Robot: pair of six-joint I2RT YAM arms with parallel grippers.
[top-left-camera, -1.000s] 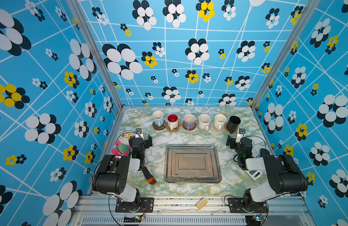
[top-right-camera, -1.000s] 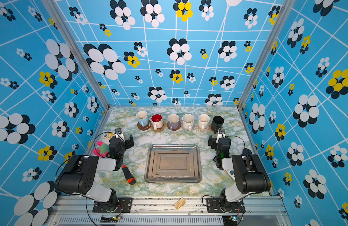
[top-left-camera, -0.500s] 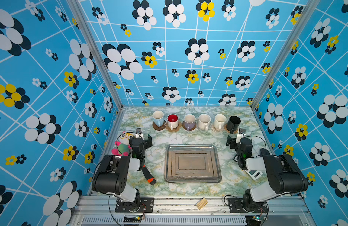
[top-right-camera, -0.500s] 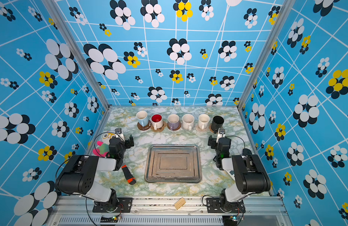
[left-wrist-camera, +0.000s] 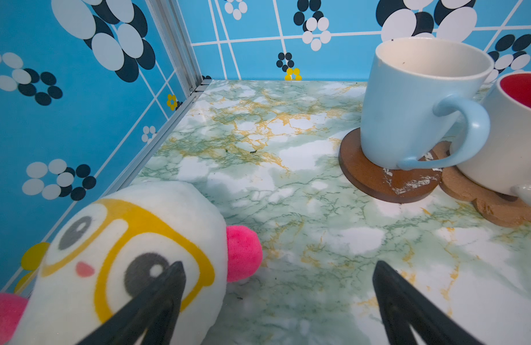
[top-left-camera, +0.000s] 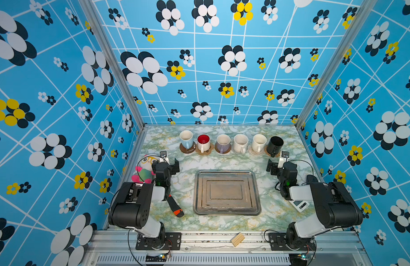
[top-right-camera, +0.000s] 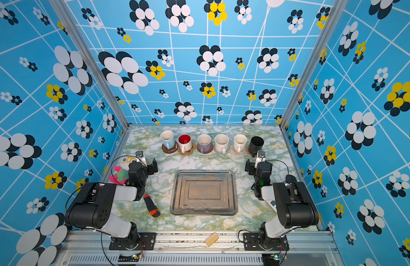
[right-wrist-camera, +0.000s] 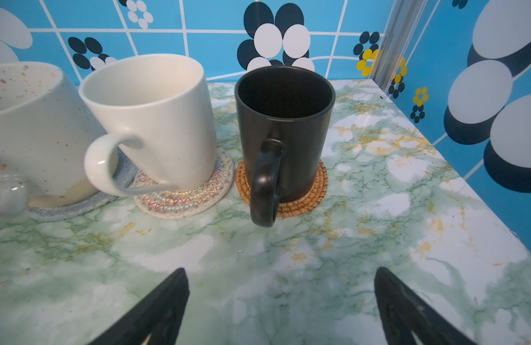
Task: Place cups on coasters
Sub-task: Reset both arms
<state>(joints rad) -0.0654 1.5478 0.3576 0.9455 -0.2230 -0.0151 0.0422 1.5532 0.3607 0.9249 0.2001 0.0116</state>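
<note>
one: six entries expected along the far edge of the table point(top-left-camera: 222, 163). read them off, left end first.

two: item 1, light blue mug point(top-left-camera: 186, 138), upright on a dark brown disc point(top-left-camera: 183, 150). item 2, white mug with red inside point(top-left-camera: 203, 141), on the tan paw coaster point(left-wrist-camera: 497, 209), just beside that disc. item 3, lavender mug point(top-left-camera: 222, 143), on a second dark brown disc point(top-left-camera: 224, 152).

one: and the right half?

two: item 4, speckled cream mug point(right-wrist-camera: 34, 128), on the grey woven coaster point(right-wrist-camera: 70, 206). item 5, plain cream mug point(right-wrist-camera: 156, 119), on the whitish woven coaster point(right-wrist-camera: 183, 200). item 6, black mug point(right-wrist-camera: 285, 125), on the tan rattan coaster point(right-wrist-camera: 300, 203), handle turned toward the right arm.

one: arms?

two: left fingers point(left-wrist-camera: 156, 301) spread wide, holding nothing, low over the table beside a plush toy point(left-wrist-camera: 124, 254). right fingers point(right-wrist-camera: 162, 304) spread wide, holding nothing, near the black mug but apart from it.

one: sundries?

two: steel tray point(top-left-camera: 227, 210), mid-table between the arms. orange and black tool point(top-left-camera: 175, 206), just left of the tray. small white device point(top-left-camera: 299, 205), partly under the right arm. wooden block point(top-left-camera: 237, 239), on the front rail.
</note>
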